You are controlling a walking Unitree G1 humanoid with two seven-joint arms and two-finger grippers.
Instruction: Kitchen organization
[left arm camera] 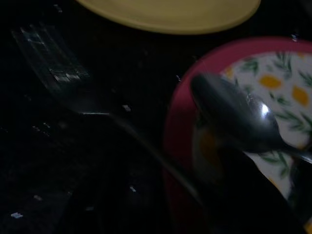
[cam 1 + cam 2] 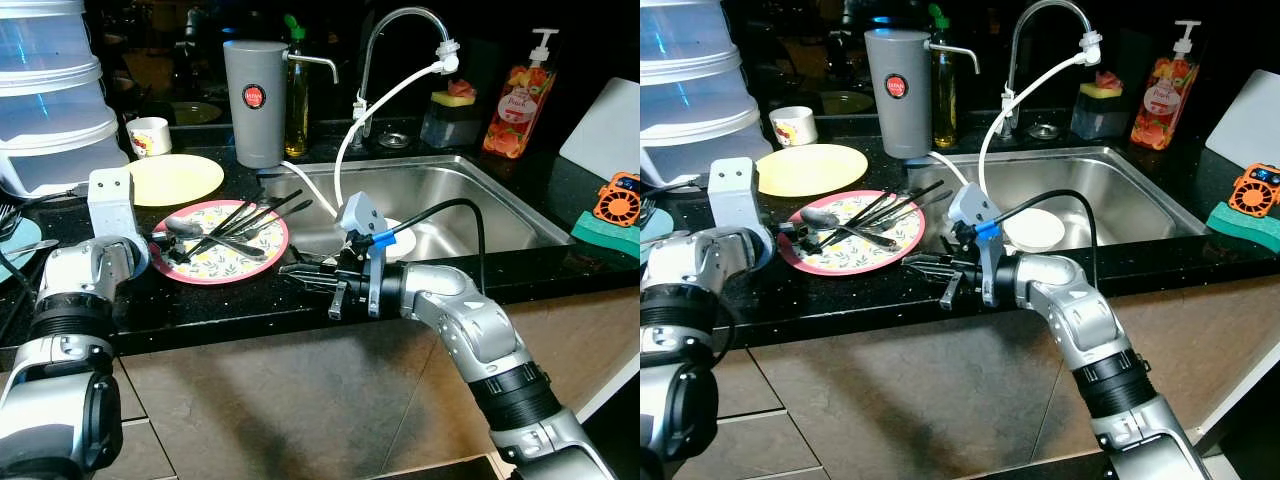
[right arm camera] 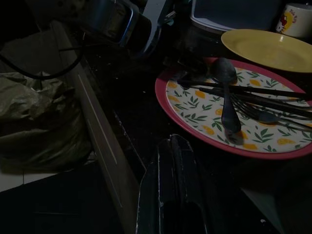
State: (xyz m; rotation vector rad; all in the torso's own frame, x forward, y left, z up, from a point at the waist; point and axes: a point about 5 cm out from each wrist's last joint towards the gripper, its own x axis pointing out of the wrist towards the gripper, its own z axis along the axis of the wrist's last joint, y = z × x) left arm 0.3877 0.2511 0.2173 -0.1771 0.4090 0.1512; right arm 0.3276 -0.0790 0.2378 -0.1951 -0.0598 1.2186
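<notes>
A red-rimmed floral plate (image 2: 200, 273) lies on the black counter left of the sink and carries a spoon (image 2: 185, 226), a fork and several black utensils (image 2: 255, 213). My left gripper (image 2: 160, 248) sits at the plate's left rim. In the left wrist view a fork (image 1: 63, 73) slants over the dark counter beside the spoon (image 1: 234, 117); whether it is gripped is too dark to tell. My right gripper (image 2: 298, 270) hovers shut just off the plate's front right rim, over the counter's front edge, pointing left with nothing in it. Its fingers (image 3: 170, 185) face the plate (image 3: 195, 117).
A yellow plate (image 2: 175, 178) and a mug (image 2: 148, 135) lie behind the floral plate. A grey dispenser (image 2: 253, 100), the tap (image 2: 400, 30) and a soap bottle (image 2: 520, 100) stand at the back. The steel sink (image 2: 480, 190) holds a white dish (image 2: 408, 240). Stacked clear containers (image 2: 50, 100) fill the far left.
</notes>
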